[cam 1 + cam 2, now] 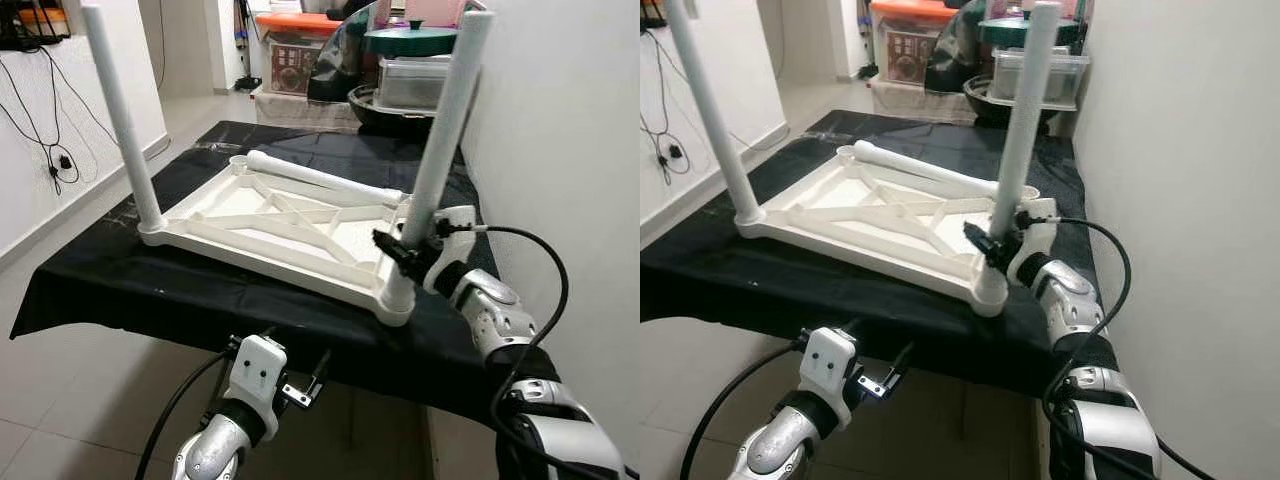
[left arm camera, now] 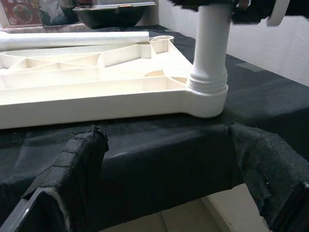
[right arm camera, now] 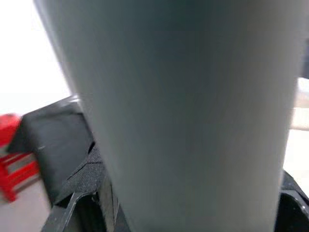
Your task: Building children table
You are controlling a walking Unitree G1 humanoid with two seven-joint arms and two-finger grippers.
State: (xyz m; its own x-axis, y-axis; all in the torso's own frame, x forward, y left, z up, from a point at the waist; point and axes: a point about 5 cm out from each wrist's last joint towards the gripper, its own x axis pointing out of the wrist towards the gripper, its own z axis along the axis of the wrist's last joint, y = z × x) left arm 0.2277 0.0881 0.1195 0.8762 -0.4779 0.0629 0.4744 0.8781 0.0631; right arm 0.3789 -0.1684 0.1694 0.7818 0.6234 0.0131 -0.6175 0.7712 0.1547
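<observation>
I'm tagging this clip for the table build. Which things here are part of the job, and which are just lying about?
Part of the job:
- upturned white tabletop
- near right leg, gripped by the right end effector
- near left leg, standing in its socket
- loose leg lying across the tabletop
- left end effector, open in front of the table edge

Lying about:
- clear storage boxes
- green lid
- wall cables

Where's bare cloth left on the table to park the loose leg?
Free: the black tablecloth strip along the near edge, left of the right tool, which grips the near white plastic leg; also the left margin past the far upright leg. Crowded: the white upturned tabletop with the loose leg, and the stacked storage bins behind.
</observation>
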